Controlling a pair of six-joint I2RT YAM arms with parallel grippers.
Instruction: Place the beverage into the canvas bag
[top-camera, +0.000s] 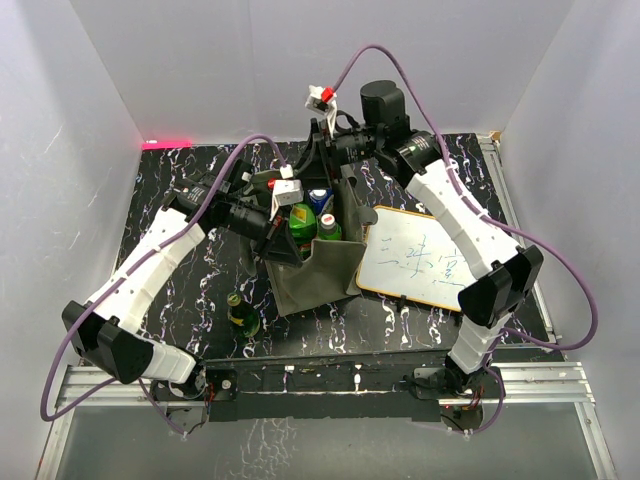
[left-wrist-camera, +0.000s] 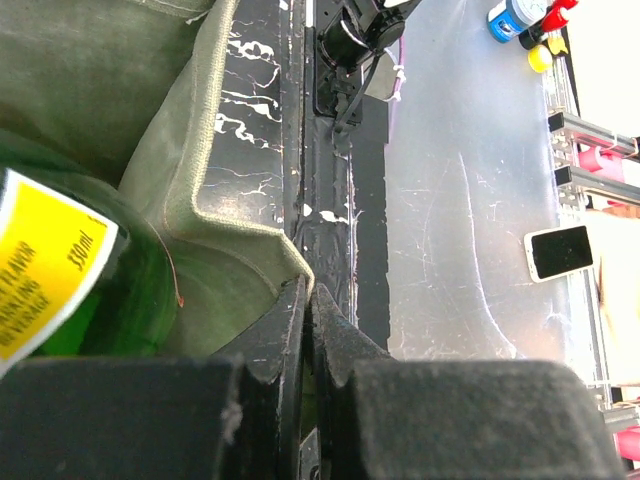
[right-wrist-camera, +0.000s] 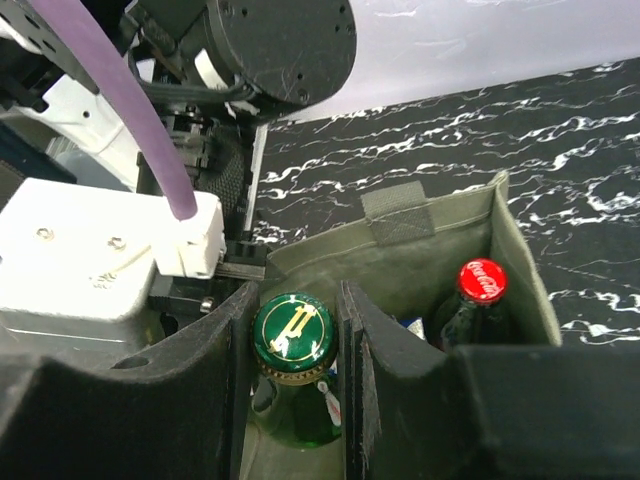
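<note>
The olive-grey canvas bag (top-camera: 318, 272) stands open in the middle of the table, with a strap patch on its wall (right-wrist-camera: 398, 212). My left gripper (left-wrist-camera: 308, 288) is shut on the bag's near rim (left-wrist-camera: 190, 170), with the cloth pinched between its fingers. My right gripper (right-wrist-camera: 297, 305) is above the bag's mouth, shut on the neck of the beverage, a green glass bottle with a green and gold cap (right-wrist-camera: 293, 330). The bottle's body hangs inside the bag. A green bottle with a yellow label (left-wrist-camera: 60, 290) shows close beside the left fingers.
Inside the bag also stand a dark bottle with a red cap (right-wrist-camera: 482, 281) and a blue can (top-camera: 320, 198). A framed whiteboard (top-camera: 420, 262) lies right of the bag. Another green bottle (top-camera: 241, 315) stands on the table, front left of the bag.
</note>
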